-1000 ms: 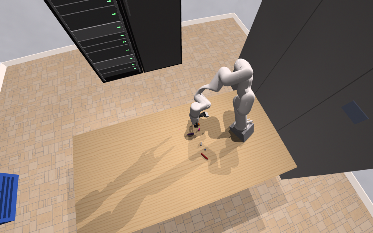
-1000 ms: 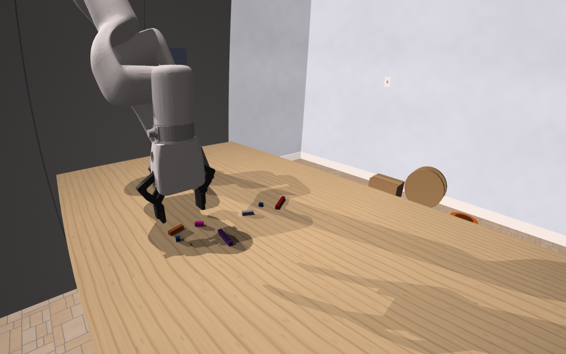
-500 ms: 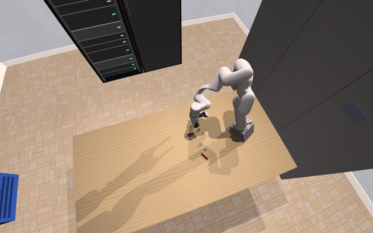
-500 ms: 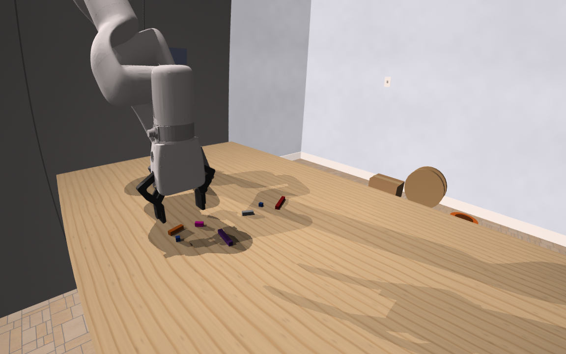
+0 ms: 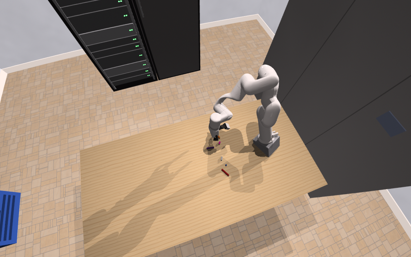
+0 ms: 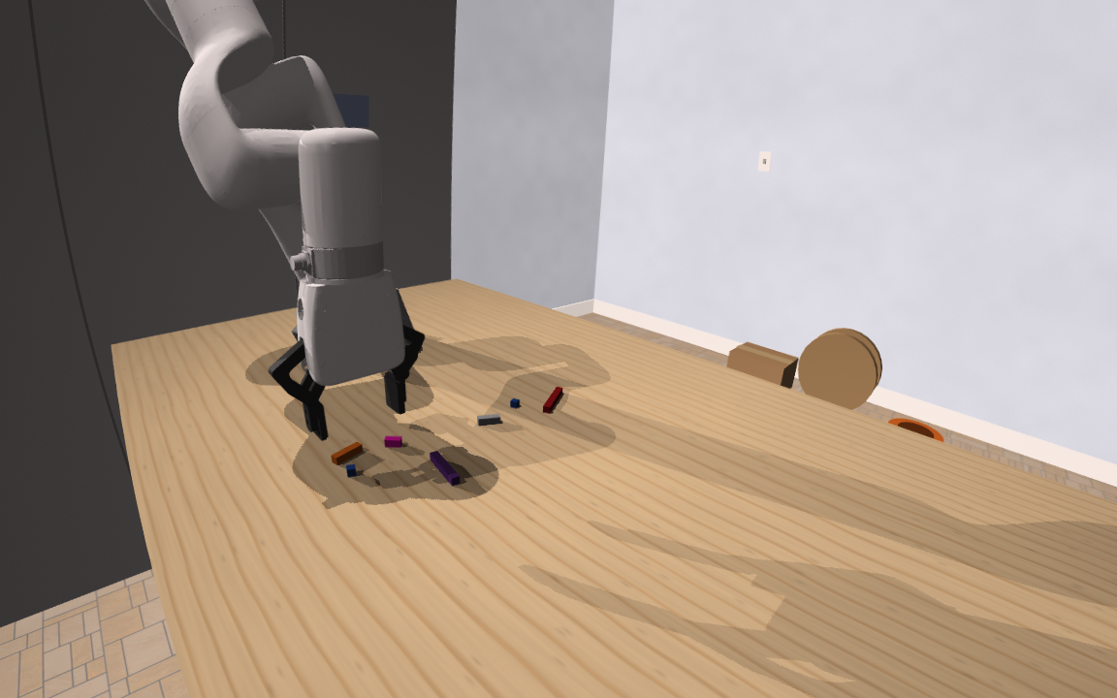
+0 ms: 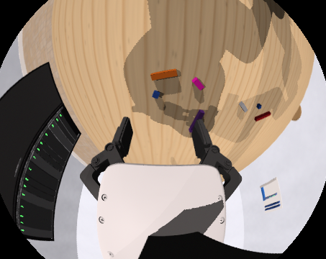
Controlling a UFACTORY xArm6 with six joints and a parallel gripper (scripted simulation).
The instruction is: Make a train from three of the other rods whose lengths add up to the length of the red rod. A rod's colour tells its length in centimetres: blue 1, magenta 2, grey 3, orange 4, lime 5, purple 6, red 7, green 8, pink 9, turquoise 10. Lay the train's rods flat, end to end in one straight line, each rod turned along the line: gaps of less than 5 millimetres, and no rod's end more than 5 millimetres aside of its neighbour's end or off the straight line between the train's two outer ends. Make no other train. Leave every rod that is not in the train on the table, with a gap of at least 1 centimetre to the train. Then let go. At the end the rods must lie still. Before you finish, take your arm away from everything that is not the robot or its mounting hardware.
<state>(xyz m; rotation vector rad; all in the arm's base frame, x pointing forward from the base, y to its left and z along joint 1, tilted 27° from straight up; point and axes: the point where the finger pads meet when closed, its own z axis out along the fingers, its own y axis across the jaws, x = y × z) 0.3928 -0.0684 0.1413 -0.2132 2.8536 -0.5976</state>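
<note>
Pincer (image 6: pixel 354 416) fully open w/ nothing held, hovering over table; orange rod (image 6: pixel 345 453) just below looks light, stiff, prob slippery, so grab mid-length across narrow sides.

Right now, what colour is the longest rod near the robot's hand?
Purple, lying flat on the table; the exterior view shows it best.

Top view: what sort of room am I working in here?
Probably a server room or lab. A tall black server rack with green lights stands on the tiled floor, and big dark cabinets flank the wooden table that carries the arm.
</note>
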